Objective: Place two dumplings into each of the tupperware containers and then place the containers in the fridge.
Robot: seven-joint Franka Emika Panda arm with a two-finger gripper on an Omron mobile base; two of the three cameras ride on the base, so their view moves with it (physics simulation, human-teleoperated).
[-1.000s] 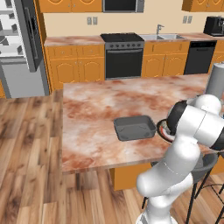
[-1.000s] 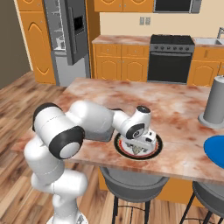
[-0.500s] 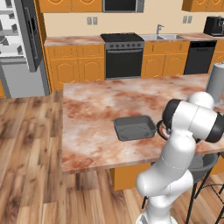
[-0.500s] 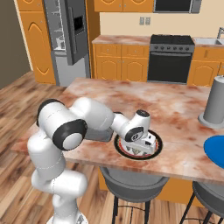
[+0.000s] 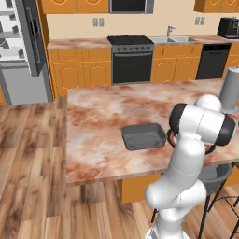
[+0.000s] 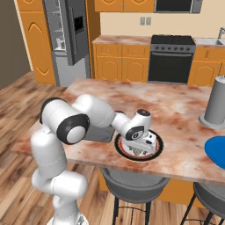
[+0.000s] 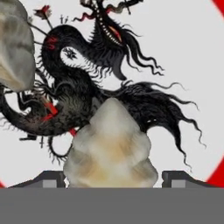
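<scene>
My gripper [image 6: 139,148] points down into the white plate with a black-red rim [image 6: 154,151] at the island's near edge. In the hand view a beige dumpling [image 7: 111,148] lies on the plate's dragon picture, right between my two fingertips [image 7: 50,178]. The jaws are open, one on each side of it, close to its flanks. A second dumpling [image 7: 15,48] lies at the upper left of that view. The dark grey tupperware container [image 5: 144,136] sits empty just left of the plate, partly behind my arm [image 6: 99,134]. The fridge [image 5: 18,51] stands open at the far left.
A grey cylinder [image 6: 215,103] stands on the island's right side, with a round blue plate [image 6: 217,151] near the front right edge. Stools [image 6: 132,184] are tucked under the near edge. The black oven [image 5: 130,58] and orange cabinets line the back wall.
My arm's elbow has shifted a little while the hand stayed low over the rimmed plate. The container has not moved.
</scene>
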